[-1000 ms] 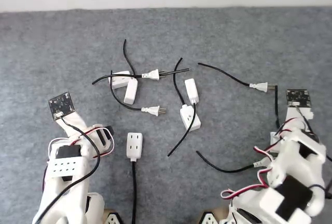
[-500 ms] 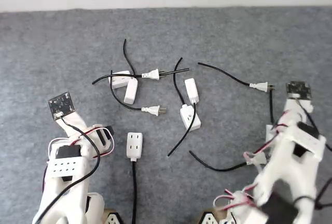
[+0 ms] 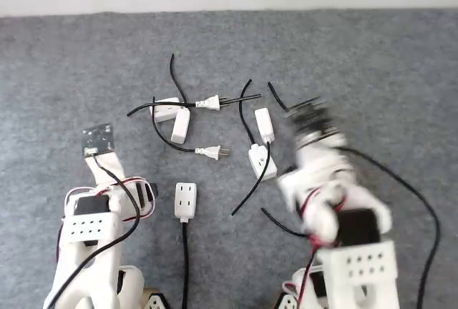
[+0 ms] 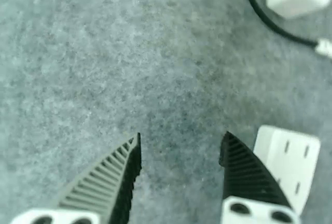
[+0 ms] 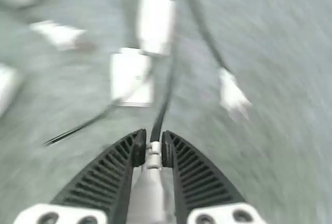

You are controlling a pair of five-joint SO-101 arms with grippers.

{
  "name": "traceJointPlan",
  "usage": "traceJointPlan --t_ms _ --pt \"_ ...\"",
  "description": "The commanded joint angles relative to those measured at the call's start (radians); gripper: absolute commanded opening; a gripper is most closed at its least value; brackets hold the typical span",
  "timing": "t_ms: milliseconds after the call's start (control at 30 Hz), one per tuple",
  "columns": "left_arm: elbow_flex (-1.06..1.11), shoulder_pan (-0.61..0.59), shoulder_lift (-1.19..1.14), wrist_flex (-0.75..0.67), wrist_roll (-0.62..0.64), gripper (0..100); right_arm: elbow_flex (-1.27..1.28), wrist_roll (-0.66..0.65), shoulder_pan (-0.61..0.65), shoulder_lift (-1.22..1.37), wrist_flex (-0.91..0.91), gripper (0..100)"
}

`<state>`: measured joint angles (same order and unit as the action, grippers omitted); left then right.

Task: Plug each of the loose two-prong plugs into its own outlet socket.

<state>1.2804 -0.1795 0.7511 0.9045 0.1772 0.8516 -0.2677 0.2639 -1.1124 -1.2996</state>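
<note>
Your right end effector (image 5: pixel 151 142) is shut tight on a held plug (image 5: pixel 147 175). Its white body is pinched between both fingers, and a black cord (image 5: pixel 162 112) leads out past the fingertips. In the high view the right arm (image 3: pixel 325 187) is a blur just right of centre, in the lower half of the frame. Ahead of it, at mid-frame, lie the upper socket (image 3: pixel 264 124) and the lower socket (image 3: pixel 260 160), end to end, with a cord crossing the lower one. The right wrist view also shows a stray plug (image 5: pixel 232 95) lying loose on the surface (image 3: pixel 372 59) near those sockets.

Your left end effector (image 4: pixel 179 146) is partly open with nothing in it, over bare grey surface. The near socket (image 4: pixel 288 156) sits just beside one finger. In the high view the left arm (image 3: pixel 89 227) is at lower left.

The top plug (image 3: pixel 209 102) and the middle plug (image 3: pixel 209 153) lie unplugged left of centre, prongs pointing right. The left sockets (image 3: pixel 179 126) are just beside them, toward the upper left.
</note>
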Motion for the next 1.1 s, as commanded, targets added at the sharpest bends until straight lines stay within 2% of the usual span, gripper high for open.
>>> traceJointPlan --t_ms 0,133,233,367,600,800,900,967,1067 --pt "-0.048 -0.002 0.003 0.011 -0.112 23 -0.034 -0.100 0.242 -0.062 -0.048 0.9" --pt "-0.042 -0.002 -0.005 0.017 -0.238 22 -0.038 -0.157 0.433 -0.077 -0.054 0.9" --pt "-0.031 0.005 -0.002 0.017 -0.347 15 -0.080 -0.157 0.510 -0.081 -0.033 0.9" --pt "-0.035 0.008 -0.005 0.000 -0.354 2 -0.244 -0.152 0.510 -0.071 -0.030 0.9" --pt "-0.035 0.008 -0.005 -0.025 -0.354 1 -0.459 -0.144 0.475 -0.030 -0.031 0.9" --pt "-0.035 0.014 -0.006 -0.017 -0.354 2 -0.499 0.009 0.381 0.033 0.059 0.9" --pt "-0.030 0.097 -0.006 0.034 -0.388 2 -0.496 0.029 0.452 0.059 0.113 0.9" --pt "-0.025 0.143 -0.006 0.061 -0.468 2 -0.503 0.028 0.509 0.090 0.145 0.9" --pt "-0.019 0.160 -0.006 0.081 -0.532 2 -0.514 0.028 0.578 0.142 0.177 0.9"
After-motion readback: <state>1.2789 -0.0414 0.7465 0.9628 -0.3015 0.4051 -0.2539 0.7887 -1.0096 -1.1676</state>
